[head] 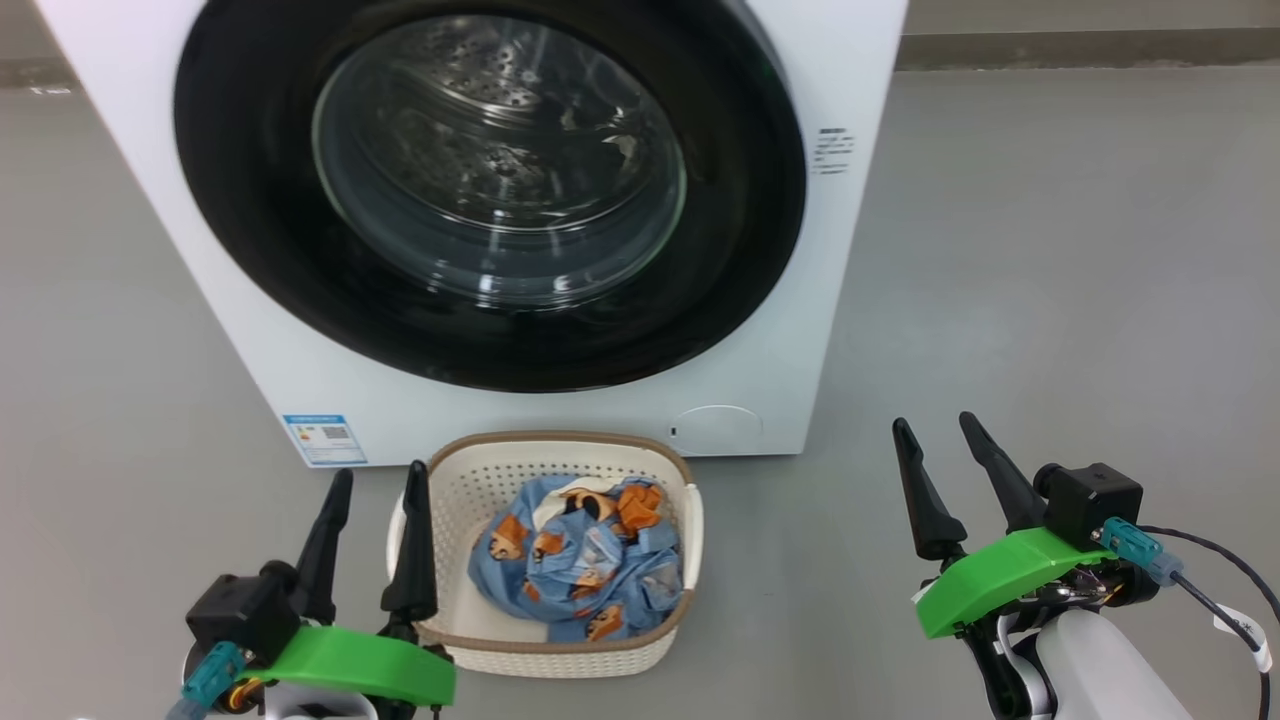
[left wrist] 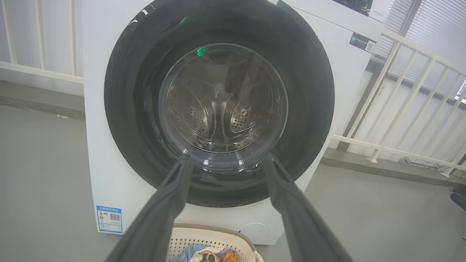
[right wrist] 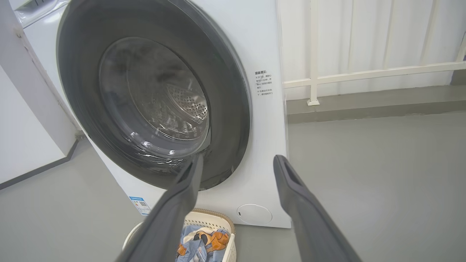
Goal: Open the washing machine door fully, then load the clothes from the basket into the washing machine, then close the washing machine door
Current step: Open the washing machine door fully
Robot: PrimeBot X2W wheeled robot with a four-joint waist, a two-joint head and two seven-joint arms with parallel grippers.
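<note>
Head looks down, wrists look forward; all share the washing machine (head: 850, 300)

Grey floor (head: 1050, 250), white railing (right wrist: 364, 75), slatted blinds (left wrist: 437, 32) behind it

The big white boxy washing machine (head: 760, 400) takes the upper centre of the head view, with the round black-rimmed glass door (head: 490, 170) in its front. Just before it, at lower centre, the small cream perforated plastic basket (head: 560, 655) holds the light-blue bear-print clothes (head: 580, 565). The left gripper (head: 381, 470) stands just beside the basket's left side, and the right gripper (head: 934, 420) is well apart at lower right.
</note>
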